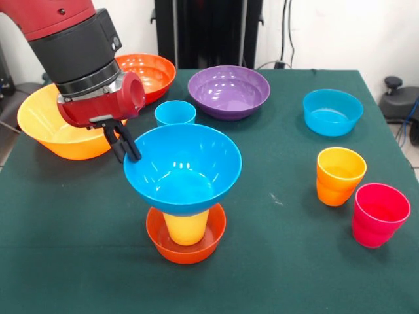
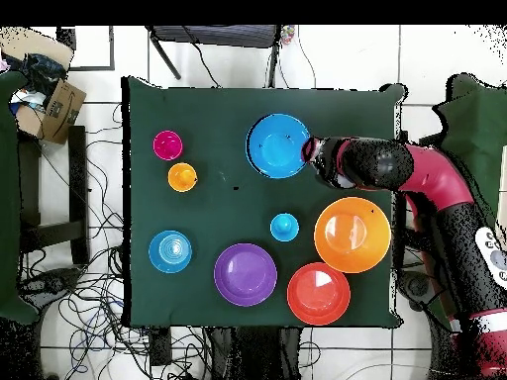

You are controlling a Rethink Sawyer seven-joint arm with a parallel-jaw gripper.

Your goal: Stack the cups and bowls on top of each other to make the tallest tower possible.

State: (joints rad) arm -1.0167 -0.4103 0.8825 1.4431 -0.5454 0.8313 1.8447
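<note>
At lower centre of the front view, the tower [image 1: 184, 196] stands on the green desk [image 1: 281, 261]: a small red-orange bowl [image 1: 186, 247] at the base, a yellow cup [image 1: 186, 227] upright inside it, and a large blue bowl [image 1: 182, 167] perched on the cup. The claw [image 1: 124, 142] is clenched on the blue bowl's left rim. An orange cup [image 1: 338, 175] and a pinkish red cup [image 1: 379, 214] stand at right; the other bowls sit along the top

Robotics lab: green-clothed table [image 2: 228, 119], tangled floor cables [image 2: 89, 297], tiled floor [image 2: 104, 59].
</note>
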